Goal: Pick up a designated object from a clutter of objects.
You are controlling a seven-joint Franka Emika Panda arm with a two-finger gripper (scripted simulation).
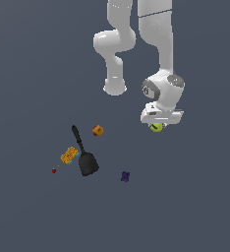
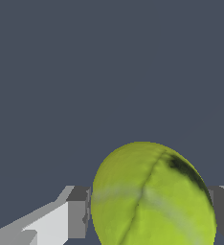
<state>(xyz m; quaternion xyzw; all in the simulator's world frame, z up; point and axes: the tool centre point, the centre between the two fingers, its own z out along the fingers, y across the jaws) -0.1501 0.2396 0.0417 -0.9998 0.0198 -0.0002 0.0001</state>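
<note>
Materials and finishes, simulator render.
Arm [image 1: 158,44] smooth white plastic-like shell, soft sheen, grey joint caps; gripper [image 2: 150,213] fingers [image 2: 75,213] matt white and grey, flat-shaded. Yellow-green ball [image 2: 152,196] fuzzy-looking, felt-like matt skin, pale seam line, a dark smudge mark. Spatula [image 1: 84,153] black, smooth, slight gloss on the blade. Orange block [image 1: 69,155] rough, grid-textured surface, matt. Orange-red ball [image 1: 98,130] mottled, dull finish. Purple piece [image 1: 125,176] dark, matt; tiny red bit [image 1: 53,171] too small to tell. Ground [image 1: 195,206] uniform slate-grey, matt, no texture.
</note>
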